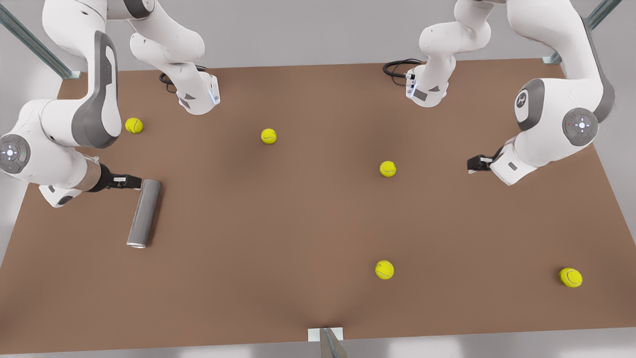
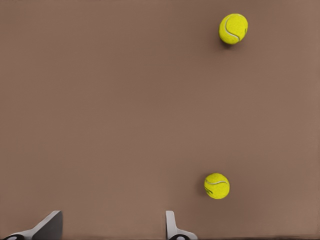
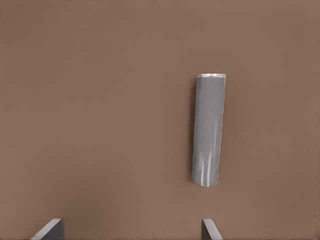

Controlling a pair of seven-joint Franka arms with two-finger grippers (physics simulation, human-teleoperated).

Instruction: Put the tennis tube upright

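The tennis tube (image 1: 144,213) is a plain grey cylinder lying flat on the brown table (image 1: 278,219) at the front view's left, its lighter rim toward the near edge. My right gripper (image 1: 128,182) hovers beside the tube's far end. In the right wrist view the tennis tube (image 3: 207,131) lies ahead of the right gripper (image 3: 130,231), which is open with nothing between its fingers. My left gripper (image 1: 473,163) waits at the front view's right. In the left wrist view the left gripper (image 2: 112,227) is open and holds nothing.
Several yellow-green tennis balls lie scattered on the table, among them one (image 1: 133,125) behind the tube, one (image 1: 269,136) mid-table and one (image 1: 384,269) near the front. Two balls (image 2: 217,185) (image 2: 233,28) lie under the left wrist camera. A small bracket (image 1: 325,335) sits at the front edge.
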